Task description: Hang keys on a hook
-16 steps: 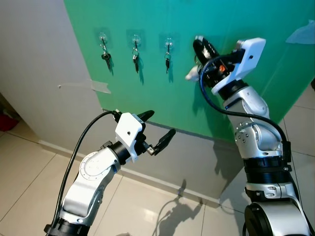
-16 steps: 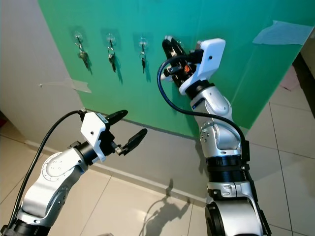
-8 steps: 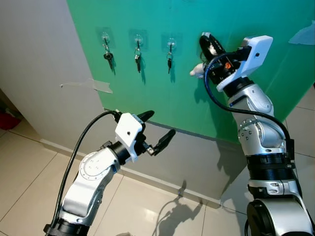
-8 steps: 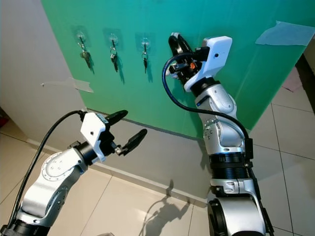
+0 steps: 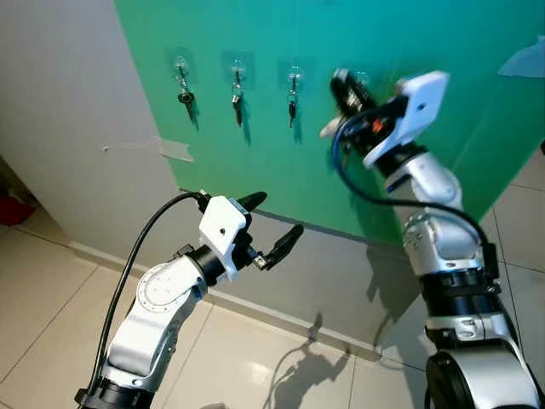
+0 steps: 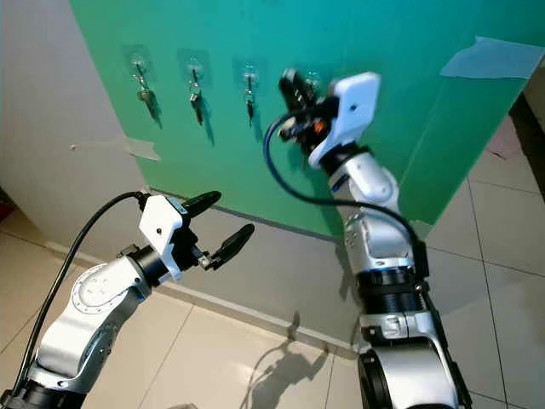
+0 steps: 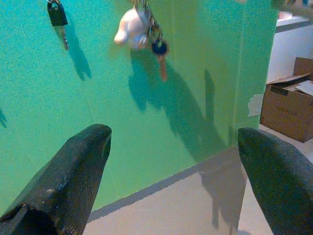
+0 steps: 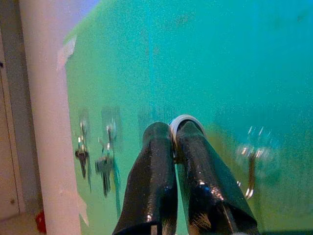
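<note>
My right gripper (image 5: 343, 83) is raised against the green wall panel (image 5: 255, 153), shut on the silver ring (image 8: 183, 120) of a key bunch. Below it hang a white charm (image 5: 330, 128) and a blue-headed key (image 7: 159, 47). A bare clear hook (image 8: 250, 169) sits just beside the fingertips, apart from the ring. My left gripper (image 5: 274, 215) is held lower, in front of the grey wall base, open with nothing between its fingers (image 7: 73, 176).
Three hooks to the left each carry a key (image 5: 183, 95) (image 5: 234, 98) (image 5: 290, 106). A tape strip (image 5: 174, 151) sticks off the white wall. A cardboard box (image 7: 286, 107) stands at the right. Tiled floor (image 5: 51, 281) lies below.
My right gripper swung up and right toward the bare hook, then back left and slightly down, keys still held. The left arm has not moved.
</note>
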`<state>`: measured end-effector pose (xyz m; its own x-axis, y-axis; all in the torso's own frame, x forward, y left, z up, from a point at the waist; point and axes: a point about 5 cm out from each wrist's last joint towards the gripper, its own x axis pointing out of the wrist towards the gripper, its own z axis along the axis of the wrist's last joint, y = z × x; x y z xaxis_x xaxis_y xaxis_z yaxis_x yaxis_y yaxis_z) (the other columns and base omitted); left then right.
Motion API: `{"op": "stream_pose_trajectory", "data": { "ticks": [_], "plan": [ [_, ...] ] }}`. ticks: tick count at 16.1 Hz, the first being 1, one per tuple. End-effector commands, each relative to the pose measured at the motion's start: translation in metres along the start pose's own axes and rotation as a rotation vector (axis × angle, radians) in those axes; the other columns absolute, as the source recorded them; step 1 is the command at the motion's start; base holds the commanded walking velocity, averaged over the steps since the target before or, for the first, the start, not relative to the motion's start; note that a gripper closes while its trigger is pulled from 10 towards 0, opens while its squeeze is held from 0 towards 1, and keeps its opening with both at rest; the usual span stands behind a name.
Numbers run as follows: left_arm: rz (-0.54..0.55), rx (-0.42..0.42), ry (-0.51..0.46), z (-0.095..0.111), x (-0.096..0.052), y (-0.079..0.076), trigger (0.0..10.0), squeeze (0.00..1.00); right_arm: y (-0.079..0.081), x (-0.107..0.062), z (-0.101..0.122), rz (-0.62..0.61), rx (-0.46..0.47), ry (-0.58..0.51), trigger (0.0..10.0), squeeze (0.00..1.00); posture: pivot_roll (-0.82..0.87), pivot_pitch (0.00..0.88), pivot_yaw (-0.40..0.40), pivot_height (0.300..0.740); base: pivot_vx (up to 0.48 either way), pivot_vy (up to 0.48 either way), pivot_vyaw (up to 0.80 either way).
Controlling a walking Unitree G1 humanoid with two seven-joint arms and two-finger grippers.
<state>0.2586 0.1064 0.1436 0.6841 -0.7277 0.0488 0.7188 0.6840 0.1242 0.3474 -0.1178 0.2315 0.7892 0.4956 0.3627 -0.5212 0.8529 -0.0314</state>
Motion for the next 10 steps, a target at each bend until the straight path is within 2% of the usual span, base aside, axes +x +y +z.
{"op": "stream_pose_trajectory", "data": {
  "ticks": [1,7,10],
  "plan": [
    [-0.002,0.008,0.028,-0.004,-0.003,0.001,10.0,0.0,0.0,-0.002,-0.005,0.005,-0.017,0.016,10.0,0.0,-0.03,0.0,0.042,0.74,0.0,0.0,0.0],
    [-0.011,0.012,0.032,-0.004,-0.003,0.0,10.0,0.0,-0.005,-0.01,-0.018,-0.035,-0.031,0.068,10.0,0.0,-0.03,0.0,0.049,0.74,0.0,0.0,0.0],
    [-0.015,0.015,0.032,-0.004,-0.002,0.001,10.0,0.0,-0.007,-0.008,-0.006,-0.039,-0.041,0.025,10.0,0.0,-0.03,0.0,0.051,0.74,0.0,0.0,0.0]
  ]
}}
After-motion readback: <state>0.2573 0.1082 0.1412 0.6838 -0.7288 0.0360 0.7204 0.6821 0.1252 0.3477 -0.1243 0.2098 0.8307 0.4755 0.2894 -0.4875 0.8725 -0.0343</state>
